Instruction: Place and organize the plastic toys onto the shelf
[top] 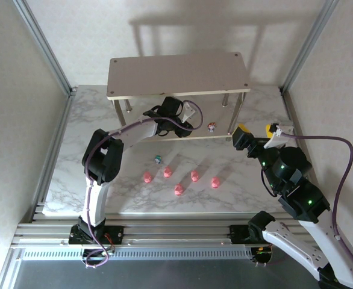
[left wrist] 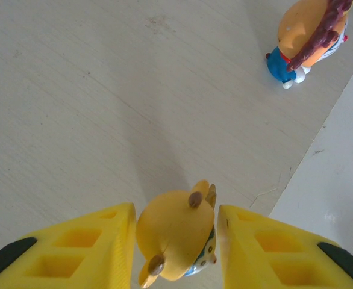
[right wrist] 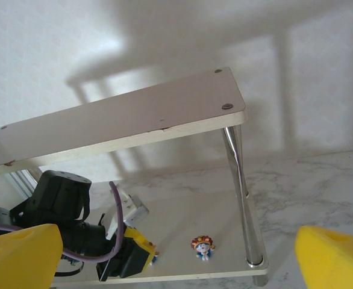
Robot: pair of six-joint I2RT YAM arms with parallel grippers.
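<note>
Now the yellow figurine (left wrist: 173, 238) stands on the shelf (left wrist: 74, 90), bottom centre, between the narrow jaws of your left gripper (left wrist: 176, 209); pinched or free, unclear. Your right gripper (right wrist: 176, 247) gapes wide.

Top: high, looking down. Left wrist close, right wrist farther; both see shelf (right wrist: 164, 120).

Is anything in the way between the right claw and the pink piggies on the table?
Nothing visible is. The right gripper hangs open beside the right end of the shelf, and just bare marble table lies between it and the nearest pink pig.
</note>
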